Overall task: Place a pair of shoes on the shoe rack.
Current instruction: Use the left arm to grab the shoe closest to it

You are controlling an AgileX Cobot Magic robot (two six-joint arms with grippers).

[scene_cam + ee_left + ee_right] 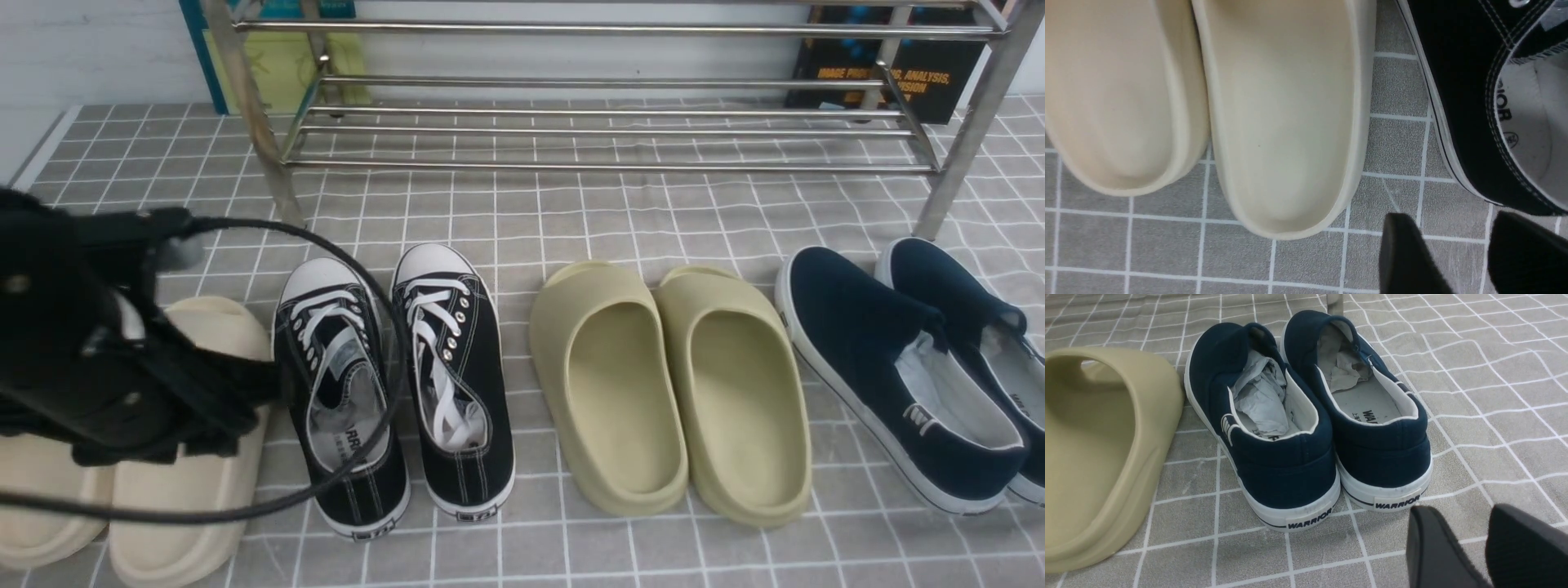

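With its two fingers standing apart in the left wrist view, the left gripper (1457, 261) is open and holds nothing; bare gray tiled surface (1163, 245) shows between the fingertips. In the front view, the left arm (122, 335) extends over the cream slippers (196, 482), near the left black sneaker (339, 400). The right gripper (1470, 551) likewise has its fingers apart, with nothing between them, near the heels of the navy slip-ons (1306, 416). The pair to be racked consists of the left black sneaker and the right black sneaker (453, 384), both canvas, with white laces, white toe caps, white soles and white stitching. Both units rest upright on the tiled surface, side by side, toes directed toward the shoe rack (571, 167), between the cream slippers and the olive slippers (620, 384). A black cable (396, 343) loops across the front view, partly covering the left black sneaker.
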